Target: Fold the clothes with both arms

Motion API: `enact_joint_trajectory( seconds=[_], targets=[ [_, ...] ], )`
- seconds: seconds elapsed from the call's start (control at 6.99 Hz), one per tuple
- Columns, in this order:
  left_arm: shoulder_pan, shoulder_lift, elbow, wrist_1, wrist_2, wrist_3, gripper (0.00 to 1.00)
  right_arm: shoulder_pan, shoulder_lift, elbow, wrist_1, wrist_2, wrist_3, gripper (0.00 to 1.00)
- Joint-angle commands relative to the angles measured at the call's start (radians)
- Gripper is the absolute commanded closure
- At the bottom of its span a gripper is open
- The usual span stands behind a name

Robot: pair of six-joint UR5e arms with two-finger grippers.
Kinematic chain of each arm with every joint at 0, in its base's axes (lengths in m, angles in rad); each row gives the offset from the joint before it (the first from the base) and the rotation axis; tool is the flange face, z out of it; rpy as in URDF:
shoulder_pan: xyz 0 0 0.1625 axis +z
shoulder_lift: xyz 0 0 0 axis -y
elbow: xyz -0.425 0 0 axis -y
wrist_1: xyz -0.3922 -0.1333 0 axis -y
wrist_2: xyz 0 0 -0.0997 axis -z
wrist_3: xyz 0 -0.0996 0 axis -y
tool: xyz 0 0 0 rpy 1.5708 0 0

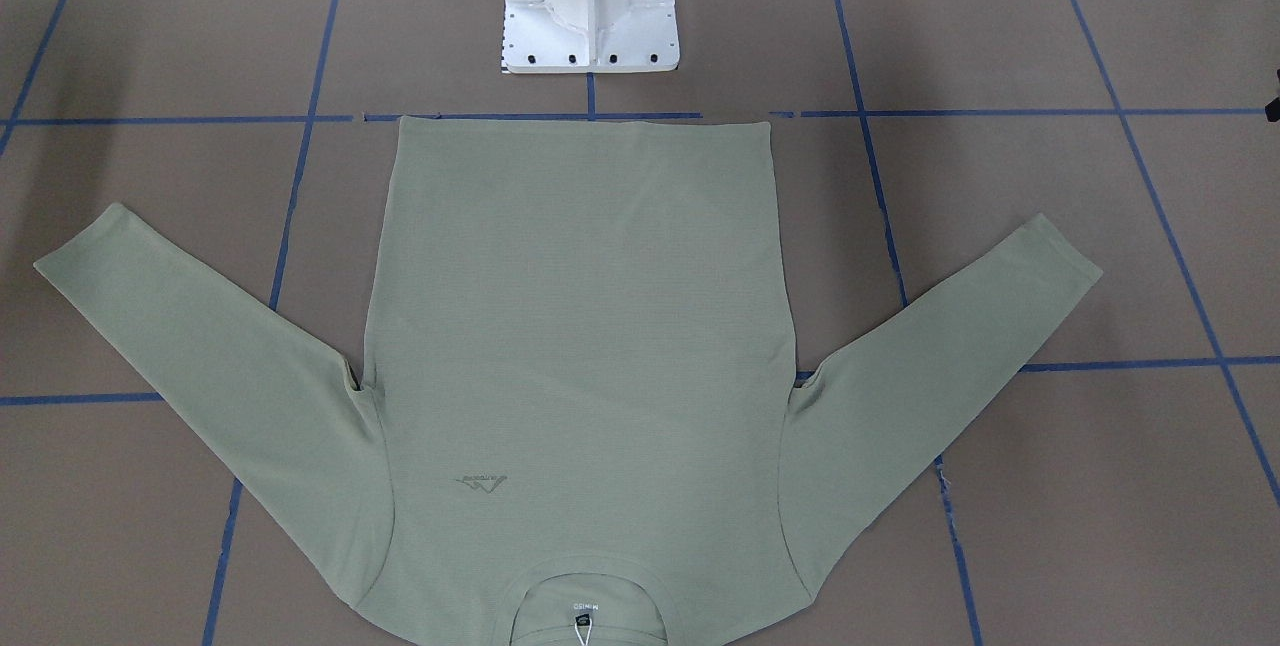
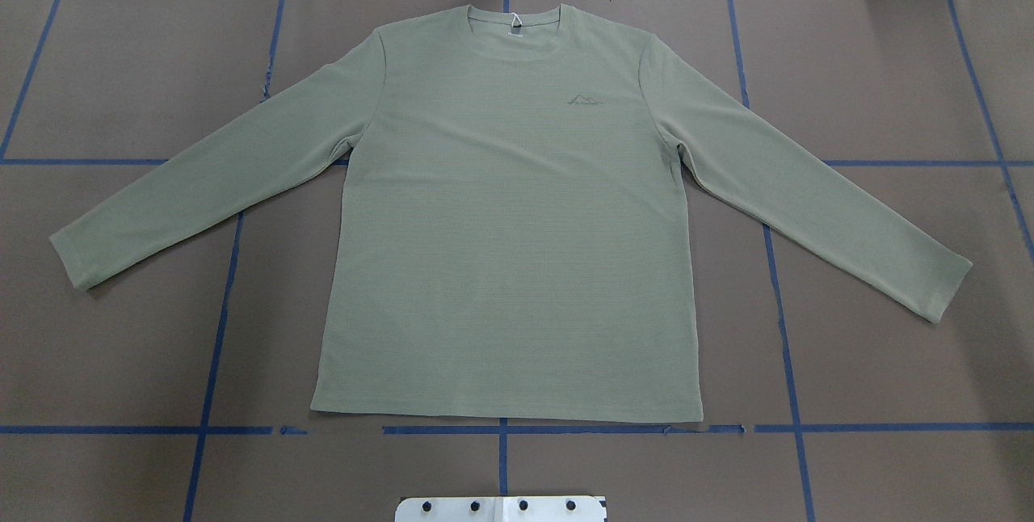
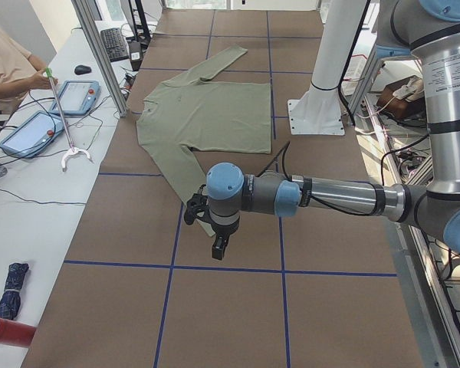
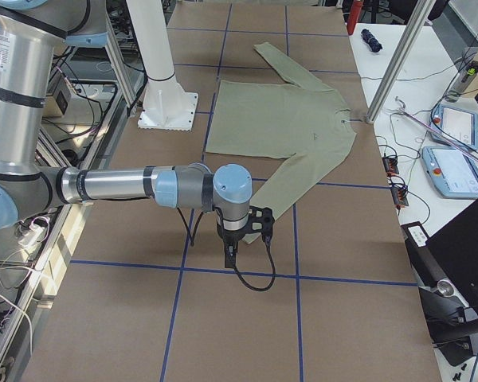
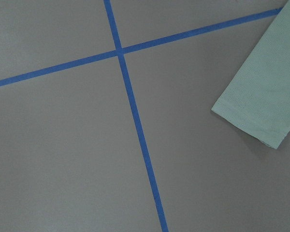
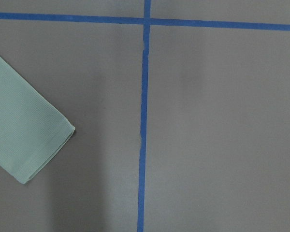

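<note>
Hovering over the bench (image 2: 121,360) at either end of the shirt (image 2: 501,215) are our left claw (image 3: 218,247) and right claw (image 4: 229,256); we cannot tell whether they are spread. The shirt lies flat, front up, ready, we judge, for folding.

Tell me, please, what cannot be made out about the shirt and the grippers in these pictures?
- Left gripper: seen only in the left side view, small and dark; open or shut cannot be told.
- Right gripper: likewise, right side view only.
- Shirt: the front-facing view's bottom edge cuts off its collar.
- Chest logo: lettering too small in every view.
</note>
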Motion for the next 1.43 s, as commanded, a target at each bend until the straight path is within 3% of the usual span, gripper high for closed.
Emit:
enact_joint_trajectory(
  seconds=[0.0,0.43,0.57,0.72,1.0,1.29],
  targets=[
    [0.011,0.002,0.002,0.0,-0.005,-0.002,0.0,0.0,0.0,0.001,0.002,0.0,0.001,0.0],
    [0.011,-0.011,-0.027,-0.012,-0.012,0.003,0.0,-0.006,0.035,0.019,0.005,0.027,0.002,0.0],
    [0.01,-0.015,-0.061,-0.035,-0.015,0.002,0.0,-0.011,0.088,0.03,0.006,0.108,0.01,0.0],
    [0.01,-0.024,-0.101,-0.079,-0.003,-0.005,0.0,-0.011,0.144,0.025,0.006,0.12,0.016,0.0],
    [-0.015,-0.084,-0.074,-0.219,-0.005,0.0,0.0,-0.006,0.187,0.004,0.032,0.123,0.015,0.0],
    [-0.017,-0.074,-0.043,-0.357,-0.006,-0.006,0.0,-0.015,0.128,-0.053,0.294,0.153,0.056,0.0]
  ],
)
